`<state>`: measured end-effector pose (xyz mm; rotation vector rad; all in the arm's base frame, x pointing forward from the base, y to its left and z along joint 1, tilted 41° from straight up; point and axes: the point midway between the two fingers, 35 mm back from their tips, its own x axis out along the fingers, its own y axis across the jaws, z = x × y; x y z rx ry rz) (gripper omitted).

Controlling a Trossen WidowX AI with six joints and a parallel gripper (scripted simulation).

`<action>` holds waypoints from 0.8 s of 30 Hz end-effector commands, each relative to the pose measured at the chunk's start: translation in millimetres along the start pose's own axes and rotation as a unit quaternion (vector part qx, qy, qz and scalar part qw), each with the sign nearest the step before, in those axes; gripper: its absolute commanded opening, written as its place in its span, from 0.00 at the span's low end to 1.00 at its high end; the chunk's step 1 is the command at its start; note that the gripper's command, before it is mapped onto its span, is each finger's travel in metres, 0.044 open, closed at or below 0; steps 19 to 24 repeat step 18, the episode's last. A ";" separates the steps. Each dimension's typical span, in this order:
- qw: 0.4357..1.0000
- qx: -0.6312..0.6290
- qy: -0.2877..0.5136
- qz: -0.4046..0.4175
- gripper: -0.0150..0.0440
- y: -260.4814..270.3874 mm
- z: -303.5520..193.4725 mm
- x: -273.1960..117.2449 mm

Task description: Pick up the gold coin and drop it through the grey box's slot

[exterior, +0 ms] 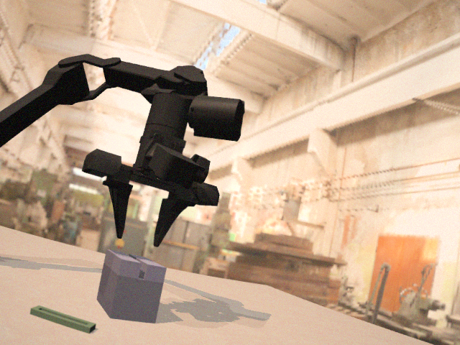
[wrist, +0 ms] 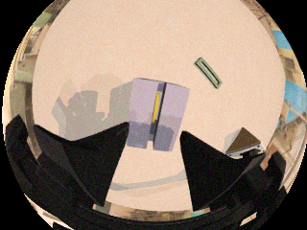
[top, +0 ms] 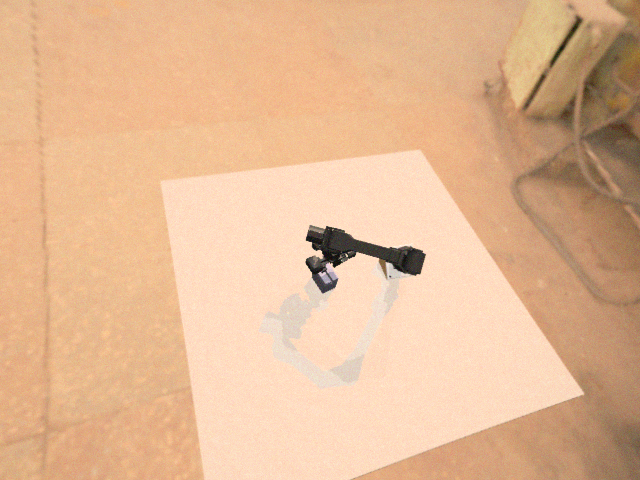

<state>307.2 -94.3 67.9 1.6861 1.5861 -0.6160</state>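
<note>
wrist view: the pincer [top: 329, 262] [exterior: 137, 241] [wrist: 155, 130] stands wide apart above the grey box [top: 325, 282] [exterior: 129, 297] [wrist: 143, 103], the gold coin [wrist: 155, 107] showing at its slot.

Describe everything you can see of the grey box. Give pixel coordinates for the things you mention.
The grey box [top: 326, 283] [exterior: 128, 295] [wrist: 177, 107] is a squat, lavender-tinted block with flat, matte-looking sides, perhaps plastic. It stands upright on the pale surface [top: 248, 217] [exterior: 252, 307] [wrist: 120, 48], lid up. A narrow dark slot runs across the lid, with a small dark notch at one end on the side. In the wrist view, a strip of the gold coin [wrist: 155, 107] shows along the slot line; how deep it sits I cannot tell. The open jaws are above the box, not touching it.
</note>
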 end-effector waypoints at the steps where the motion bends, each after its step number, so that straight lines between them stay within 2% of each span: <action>1: 1.000 -0.001 -0.002 -0.001 0.84 -0.3 1.2 -9.9; 5: 1.000 0.000 -0.001 0.000 1.00 -1.6 -0.6 -43.0; 7: 1.000 0.000 0.000 0.001 1.00 -2.6 -1.6 -52.5; 24: 1.000 0.000 0.000 0.001 1.00 -2.6 -1.6 -52.5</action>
